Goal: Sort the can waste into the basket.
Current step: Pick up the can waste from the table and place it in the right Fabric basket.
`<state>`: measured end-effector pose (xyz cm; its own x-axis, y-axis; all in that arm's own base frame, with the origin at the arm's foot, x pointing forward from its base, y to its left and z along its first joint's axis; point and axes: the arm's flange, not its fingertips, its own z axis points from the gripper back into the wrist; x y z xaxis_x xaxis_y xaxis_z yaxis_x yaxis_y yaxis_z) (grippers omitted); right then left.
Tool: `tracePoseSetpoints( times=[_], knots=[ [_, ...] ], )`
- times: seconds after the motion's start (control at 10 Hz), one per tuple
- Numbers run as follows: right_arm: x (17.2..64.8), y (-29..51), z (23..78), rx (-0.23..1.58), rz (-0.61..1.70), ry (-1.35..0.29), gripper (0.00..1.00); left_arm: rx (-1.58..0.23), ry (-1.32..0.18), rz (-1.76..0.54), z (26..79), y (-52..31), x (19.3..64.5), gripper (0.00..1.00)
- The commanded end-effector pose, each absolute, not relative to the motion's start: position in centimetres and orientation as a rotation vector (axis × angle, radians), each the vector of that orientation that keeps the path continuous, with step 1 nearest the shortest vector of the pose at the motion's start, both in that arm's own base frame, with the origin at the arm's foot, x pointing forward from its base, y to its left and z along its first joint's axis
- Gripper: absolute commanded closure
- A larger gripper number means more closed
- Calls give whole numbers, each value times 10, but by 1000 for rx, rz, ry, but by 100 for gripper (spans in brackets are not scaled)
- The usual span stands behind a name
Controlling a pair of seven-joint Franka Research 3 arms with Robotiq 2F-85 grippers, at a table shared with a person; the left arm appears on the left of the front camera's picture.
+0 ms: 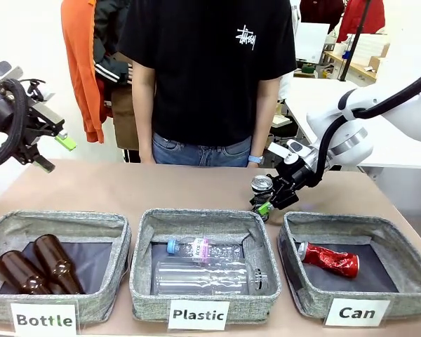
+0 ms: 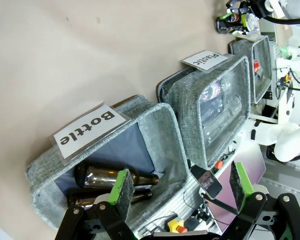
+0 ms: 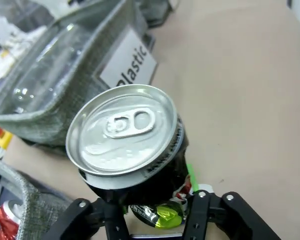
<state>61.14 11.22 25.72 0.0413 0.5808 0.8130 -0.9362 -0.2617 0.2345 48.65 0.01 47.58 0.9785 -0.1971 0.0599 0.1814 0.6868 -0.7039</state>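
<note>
The black can (image 3: 127,150), silver pull-tab top up, is seen between the right gripper (image 1: 266,201) fingers, pressed at its sides, above the table (image 1: 126,186) beside the far left corner of the Can basket (image 1: 407,242). A red crushed can (image 1: 330,259) lies inside that basket. At nine o'clock the Plastic basket (image 1: 144,242) holds clear bottles (image 1: 203,274); the Bottle basket (image 1: 112,263) holds brown bottles (image 1: 35,267). The left gripper (image 2: 182,187) is spread wide, holding nothing.

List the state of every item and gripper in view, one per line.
Black can: crushed, upright, between the right gripper's fingers.
Red can: crushed, lying in the Can basket.
Right gripper: closing around the black can.
Left gripper: open, empty.
Plastic bottles: lying in the Plastic basket.
</note>
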Motion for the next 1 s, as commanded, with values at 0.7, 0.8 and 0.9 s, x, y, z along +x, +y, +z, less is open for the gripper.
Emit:
tracePoseSetpoints(
  times=[0.7, 0.8, 0.9],
  knots=[
    [608, 92, 284, 1028, 1549, -562, 100, -799, 12, -212, 477, 0, 483, 0],
    [599, 84, 308, 977, 1551, -565, 100, -799, 12, -212, 477, 0, 483, 0],
    [586, 73, 338, 905, 1525, -542, 100, -799, 12, -212, 477, 0, 483, 0]
  ],
)
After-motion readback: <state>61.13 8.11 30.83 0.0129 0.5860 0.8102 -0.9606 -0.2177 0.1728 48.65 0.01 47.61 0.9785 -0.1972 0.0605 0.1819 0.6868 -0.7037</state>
